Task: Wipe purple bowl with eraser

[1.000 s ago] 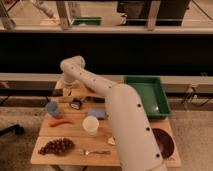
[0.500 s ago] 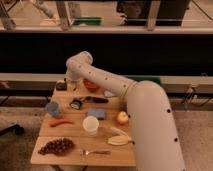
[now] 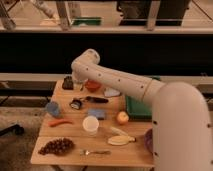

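The purple bowl shows only as a dark-purple sliver at the table's front right; my arm hides the rest of it. The eraser, a small dark block, is held in my gripper above the table's back left corner. My gripper hangs down from the wrist with the eraser in its jaws, to the left of the red-orange bowl.
On the wooden table are a blue cup, a dark-handled utensil, a blue pad, a white cup, an apple, a banana, grapes, a fork and a green tray.
The gripper has moved up above the table's back left corner, with the eraser. The arm now covers the purple bowl.
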Controlling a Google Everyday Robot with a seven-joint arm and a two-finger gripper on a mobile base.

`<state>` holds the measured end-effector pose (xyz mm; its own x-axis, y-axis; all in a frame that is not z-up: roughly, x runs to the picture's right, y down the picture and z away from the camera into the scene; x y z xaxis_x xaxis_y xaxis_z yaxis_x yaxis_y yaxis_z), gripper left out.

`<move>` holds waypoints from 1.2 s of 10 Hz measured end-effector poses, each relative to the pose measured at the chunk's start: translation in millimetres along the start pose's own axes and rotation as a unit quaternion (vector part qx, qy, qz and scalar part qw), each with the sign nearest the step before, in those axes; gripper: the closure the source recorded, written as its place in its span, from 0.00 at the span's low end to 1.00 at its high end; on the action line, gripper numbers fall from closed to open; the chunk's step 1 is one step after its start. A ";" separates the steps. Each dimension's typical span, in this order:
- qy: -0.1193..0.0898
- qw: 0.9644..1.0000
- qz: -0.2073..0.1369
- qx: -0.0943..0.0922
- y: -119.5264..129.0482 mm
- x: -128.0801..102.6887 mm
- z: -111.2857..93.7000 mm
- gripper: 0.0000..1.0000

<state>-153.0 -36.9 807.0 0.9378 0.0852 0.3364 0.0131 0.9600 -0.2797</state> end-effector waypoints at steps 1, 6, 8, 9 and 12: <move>0.005 1.000 0.005 0.004 4.0 5.2 -7.6 0.80; 0.032 0.997 0.056 0.038 34.5 61.1 -60.2 0.80; 0.040 0.995 0.083 0.048 51.6 86.0 -77.6 0.80; 0.046 0.993 0.099 0.053 62.6 99.9 -87.7 0.80; 0.062 0.985 0.143 0.068 91.3 138.7 -112.6 0.80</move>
<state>17.3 32.5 726.9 0.9321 0.3315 0.1461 -0.2958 0.9293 -0.2214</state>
